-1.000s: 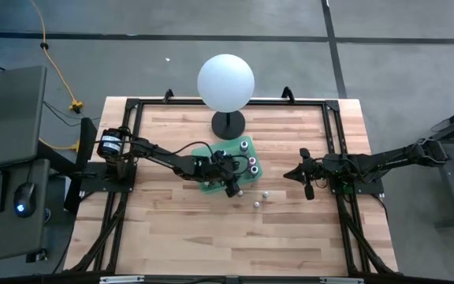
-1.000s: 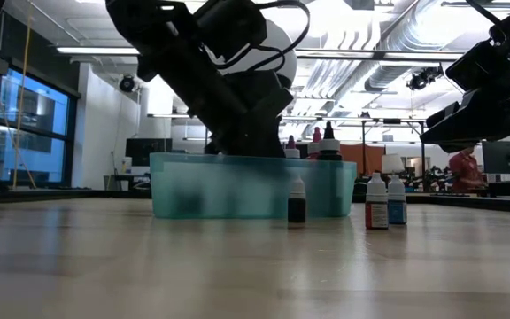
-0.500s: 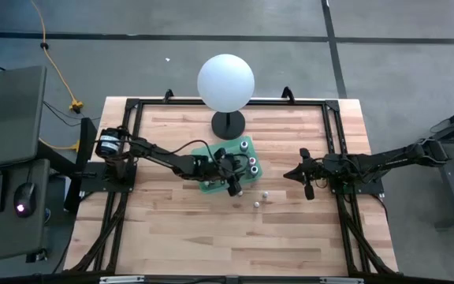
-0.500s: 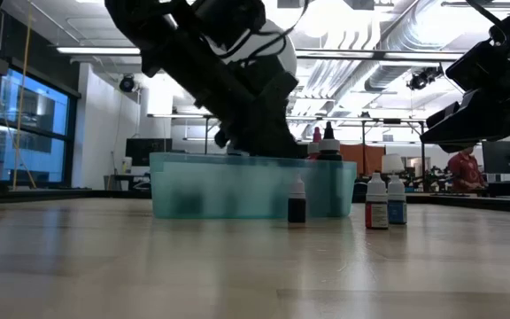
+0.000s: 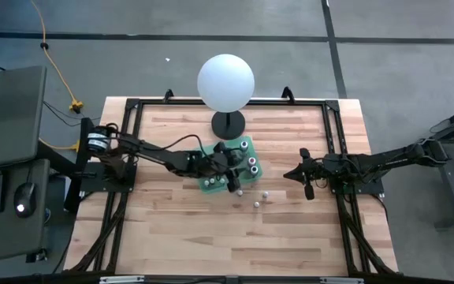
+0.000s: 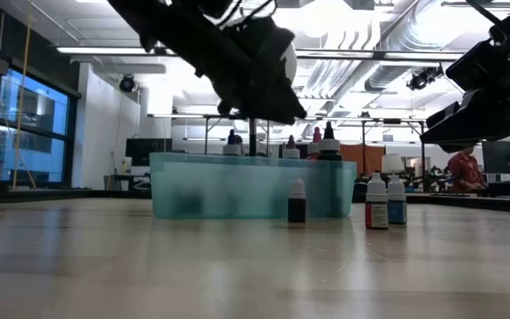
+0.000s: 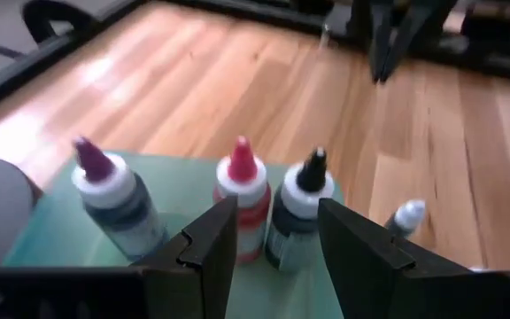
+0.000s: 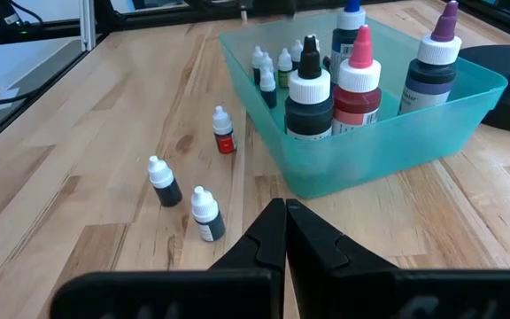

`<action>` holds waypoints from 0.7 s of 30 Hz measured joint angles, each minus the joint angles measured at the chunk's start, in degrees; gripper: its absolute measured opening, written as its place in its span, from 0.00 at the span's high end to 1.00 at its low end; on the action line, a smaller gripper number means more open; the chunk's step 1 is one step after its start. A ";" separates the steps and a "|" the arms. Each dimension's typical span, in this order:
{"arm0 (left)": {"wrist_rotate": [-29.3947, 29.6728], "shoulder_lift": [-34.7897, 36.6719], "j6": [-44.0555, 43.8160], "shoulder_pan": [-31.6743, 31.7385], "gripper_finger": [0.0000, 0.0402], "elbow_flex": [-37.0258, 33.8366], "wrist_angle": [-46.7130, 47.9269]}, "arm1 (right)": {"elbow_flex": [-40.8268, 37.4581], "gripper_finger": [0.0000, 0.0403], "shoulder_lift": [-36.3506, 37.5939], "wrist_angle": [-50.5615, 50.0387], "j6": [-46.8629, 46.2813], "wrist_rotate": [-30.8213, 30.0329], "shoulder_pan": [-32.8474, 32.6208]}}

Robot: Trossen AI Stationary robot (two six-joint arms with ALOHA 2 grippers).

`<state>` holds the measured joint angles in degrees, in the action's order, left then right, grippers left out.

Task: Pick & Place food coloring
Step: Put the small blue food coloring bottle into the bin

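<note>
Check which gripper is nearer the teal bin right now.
Left. The left gripper hangs open right over the teal bin; the right gripper waits shut, well off to the bin's side over bare table.

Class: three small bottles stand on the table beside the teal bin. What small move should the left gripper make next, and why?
Probably swing toward the table bottles and lower over one. The left gripper hangs open and empty above the bin, so nothing is held, while three still stand outside.
</note>
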<state>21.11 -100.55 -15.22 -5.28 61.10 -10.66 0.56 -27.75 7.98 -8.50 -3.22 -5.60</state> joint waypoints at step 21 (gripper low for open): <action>-5.06 14.01 -1.33 -12.27 0.62 0.02 0.49 | 0.00 0.99 0.00 -0.02 -0.02 0.00 -0.01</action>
<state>16.05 -86.54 -16.55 -17.54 61.12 -10.17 0.56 -27.75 7.97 -8.51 -3.22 -5.61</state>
